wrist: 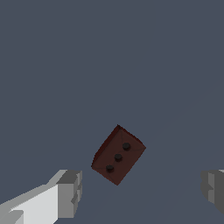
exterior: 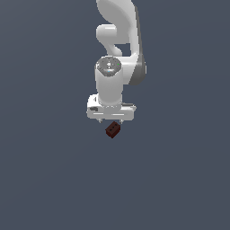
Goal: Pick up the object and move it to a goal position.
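The white gripper hangs directly above the red-brown block, which lies on the grey bench. In the wrist view the fingers stand spread wide, touching nothing. The block sits between them but nearer one finger, and skewed: its long axis, marked by three dark spots, runs diagonal to the closing line. A wrist turn looks necessary.

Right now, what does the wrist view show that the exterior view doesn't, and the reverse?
Wrist view only: three dark spots in a row on one face of the block, and the two fingertips standing wide apart, neither touching the block. Exterior view only: the white arm rising above the tool, with the block just under it. Both: the red-brown block, tilted, against a plain grey-blue background.
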